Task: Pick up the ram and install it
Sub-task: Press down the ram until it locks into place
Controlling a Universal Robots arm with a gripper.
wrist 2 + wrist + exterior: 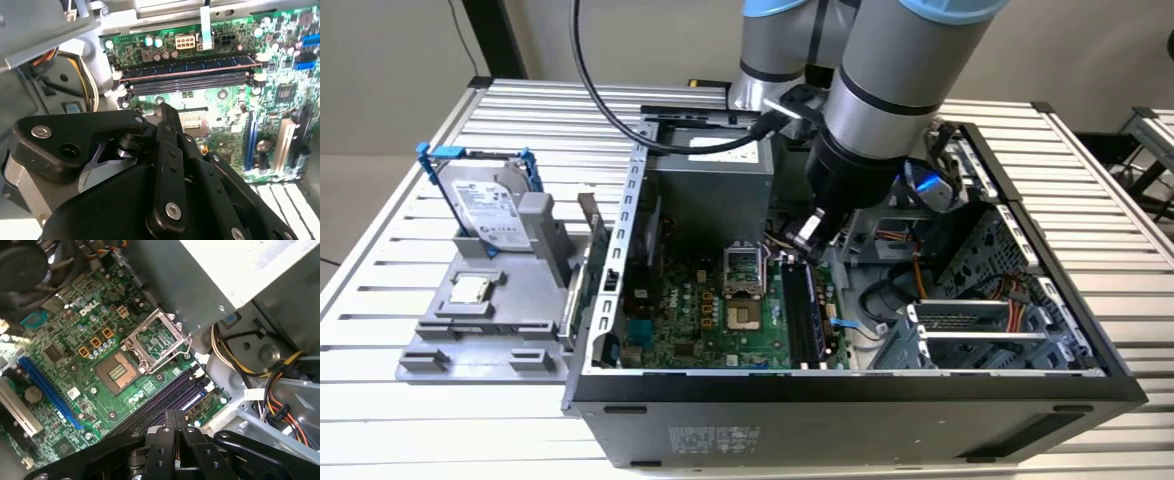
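Note:
The ram (190, 66), a long narrow stick with dark chips and small blue labels, stands seated in the outermost of the black motherboard slots (192, 81), near the board's edge. It also shows as the ram (194, 400) in the first wrist view. My gripper (803, 240) hangs inside the open computer case just above the far end of those slots. Its black fingers (168, 117) are pressed together with nothing between them, a short way off the ram and not touching it. The fingertips (175, 416) point toward the slots.
The processor socket (117, 371) lies open with its metal frame (155, 340) raised. A grey power supply (707, 190) and cable bundles (280, 375) crowd the slot area. Outside the case, on the exterior view's left, a grey holder (487, 335) carries a hard drive (487, 210) and a small chip (470, 290).

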